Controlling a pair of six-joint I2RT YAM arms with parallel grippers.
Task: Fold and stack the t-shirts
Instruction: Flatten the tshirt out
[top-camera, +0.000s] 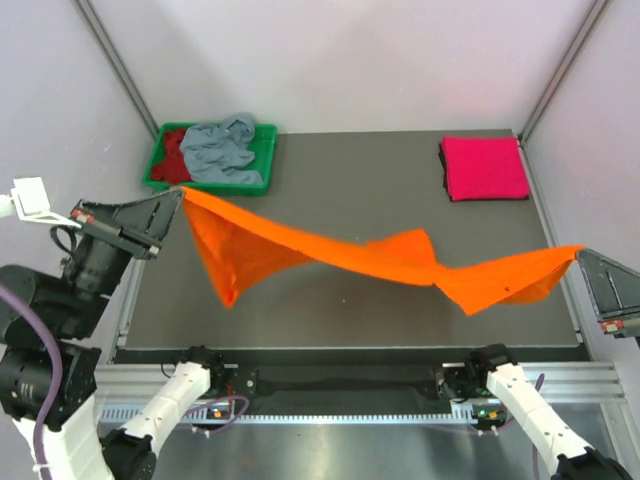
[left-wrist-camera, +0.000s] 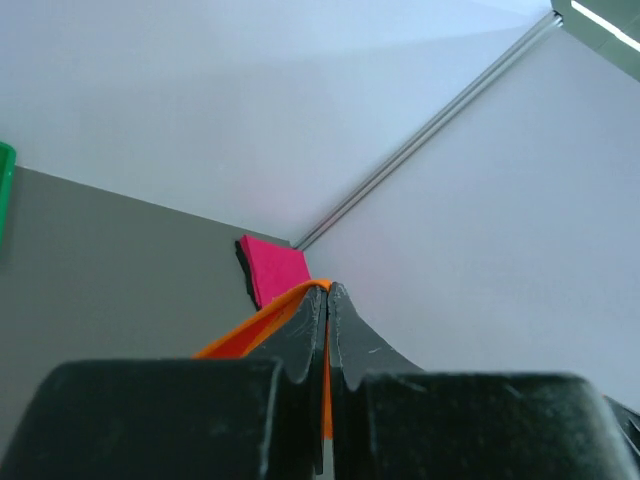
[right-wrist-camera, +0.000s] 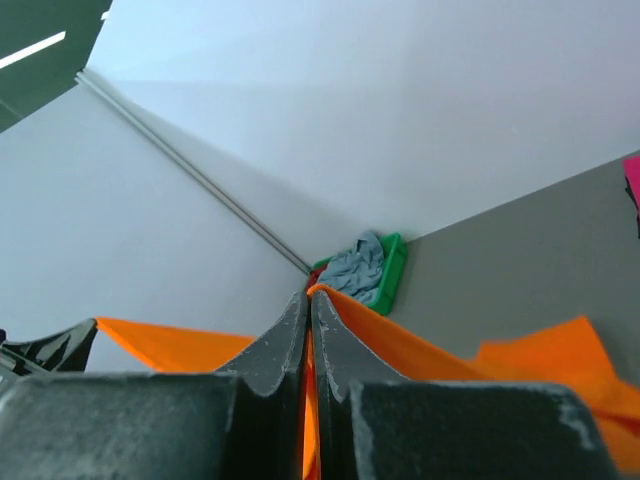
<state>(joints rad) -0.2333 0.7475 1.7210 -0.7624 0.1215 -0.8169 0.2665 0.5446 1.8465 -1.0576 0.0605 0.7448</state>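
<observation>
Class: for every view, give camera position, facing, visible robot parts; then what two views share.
Top external: above, behind the arms, looking down at the table; both arms, left claw, right claw.
Left wrist: wrist-mounted, facing right toward the pink shirt; its shut fingers.
Right wrist: wrist-mounted, facing left toward the green tray; its shut fingers.
Shared: orange shirt in all.

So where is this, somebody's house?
Probably a robot lab booth, not a house: white walls box in a grey table, two robot arms are bolted at its near edge, and the left gripper and right gripper hold an orange shirt.
</observation>
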